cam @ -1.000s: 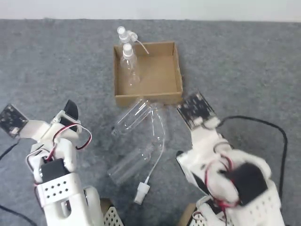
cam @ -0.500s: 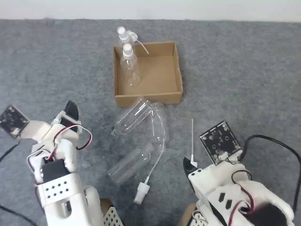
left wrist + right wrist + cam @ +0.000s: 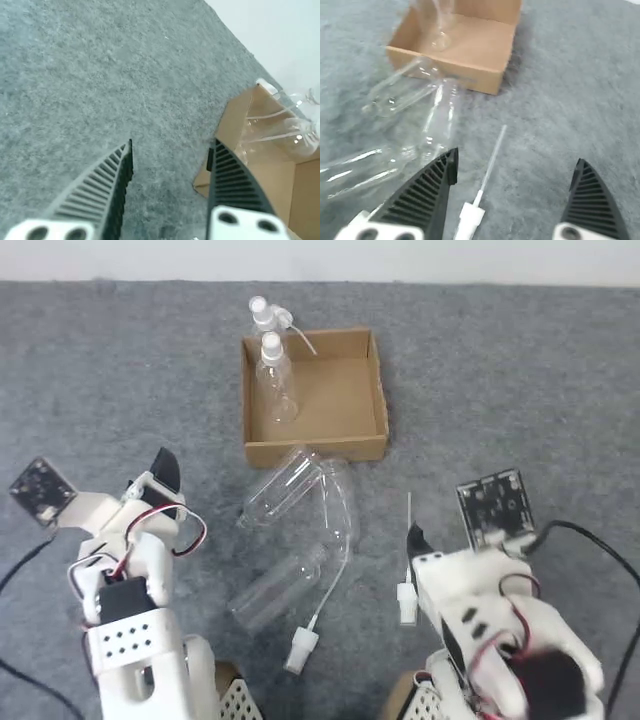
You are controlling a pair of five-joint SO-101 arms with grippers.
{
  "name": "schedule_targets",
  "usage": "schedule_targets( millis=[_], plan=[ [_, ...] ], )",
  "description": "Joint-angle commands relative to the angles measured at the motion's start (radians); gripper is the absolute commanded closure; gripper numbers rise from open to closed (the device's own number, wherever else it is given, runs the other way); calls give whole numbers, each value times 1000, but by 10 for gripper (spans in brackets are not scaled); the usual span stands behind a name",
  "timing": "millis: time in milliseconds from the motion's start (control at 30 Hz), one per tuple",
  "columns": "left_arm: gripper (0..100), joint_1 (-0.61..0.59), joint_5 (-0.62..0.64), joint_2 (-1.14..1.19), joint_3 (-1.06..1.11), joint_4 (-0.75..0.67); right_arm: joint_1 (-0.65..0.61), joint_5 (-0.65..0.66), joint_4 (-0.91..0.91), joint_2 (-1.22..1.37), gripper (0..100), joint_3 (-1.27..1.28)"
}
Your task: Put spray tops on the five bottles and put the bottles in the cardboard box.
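Note:
The cardboard box (image 3: 345, 400) stands at the far middle, with one capped bottle (image 3: 275, 380) standing inside. A second capped bottle (image 3: 264, 313) stands in the box's far left corner. Three clear bottles without tops lie on the carpet in front of it (image 3: 282, 485) (image 3: 340, 505) (image 3: 275, 587). One spray top (image 3: 301, 647) with its tube lies near the front. Another spray top (image 3: 406, 601) lies beside my right gripper (image 3: 413, 545), which is open; that top (image 3: 470, 216) rests on the carpet between the jaws. My left gripper (image 3: 160, 475) is open over bare carpet (image 3: 172, 147).
Grey carpet covers the whole table. The box's corner (image 3: 235, 125) and the bottles inside it (image 3: 280, 135) lie ahead of the left gripper. The right half of the box (image 3: 485, 40) is free.
The right arm has moved slightly forward and to the right, and a spray top with its tube now lies beside it. The left arm shifted slightly right.

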Motion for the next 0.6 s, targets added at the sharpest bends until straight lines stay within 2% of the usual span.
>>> schedule_targets(
  millis=[0, 333, 567],
  plan=[
    [772, 3, 5, -14, -4, -34, 50, 26, -84, 5, 702, 55],
    [772, 5, 3, -14, -1, -34, 50, 28, -99, 5, 702, 166],
    [772, 78, 2, -14, 21, -35, 53, 28, -99, 5, 702, 189]
  ],
)
